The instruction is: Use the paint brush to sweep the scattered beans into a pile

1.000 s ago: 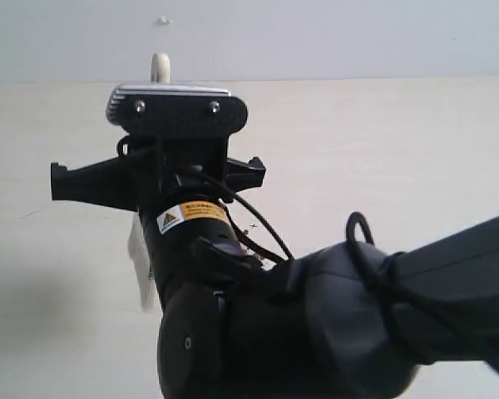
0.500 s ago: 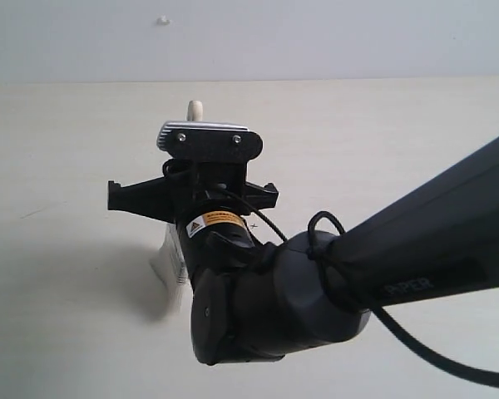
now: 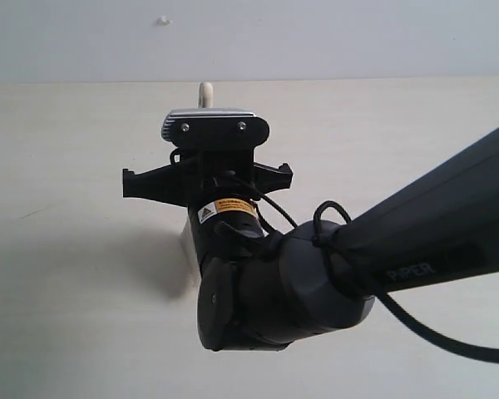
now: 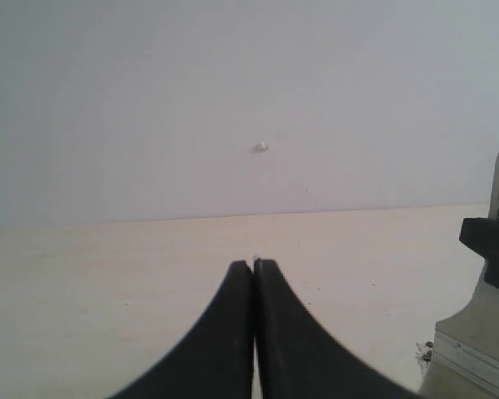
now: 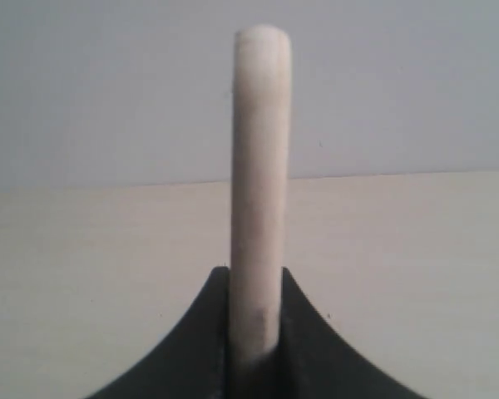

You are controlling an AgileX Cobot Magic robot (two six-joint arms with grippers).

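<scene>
Pale wooden surface point(image 3: 58, 332) fills scene, grey wall at far side. Black right arm point(image 3: 432, 241) reaches in from right, wrist at centre, blocking much of view. Paint brush point(image 5: 260, 150) stands upright, right fingers point(image 5: 254, 332) clamped on cream handle; handle tip pokes above wrist, pale bristles show low at wrist's left. Left fingers point(image 4: 254, 278) pressed together, holding nothing, away from brush's metal ferrule. Tiny specks point(image 4: 419, 354) on surface beside ferrule; whether beans, cannot tell.

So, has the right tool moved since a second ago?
Yes. In the exterior view the right tool, shut on the paint brush, shifted right: its handle tip was under the wall speck, now right of it.
</scene>
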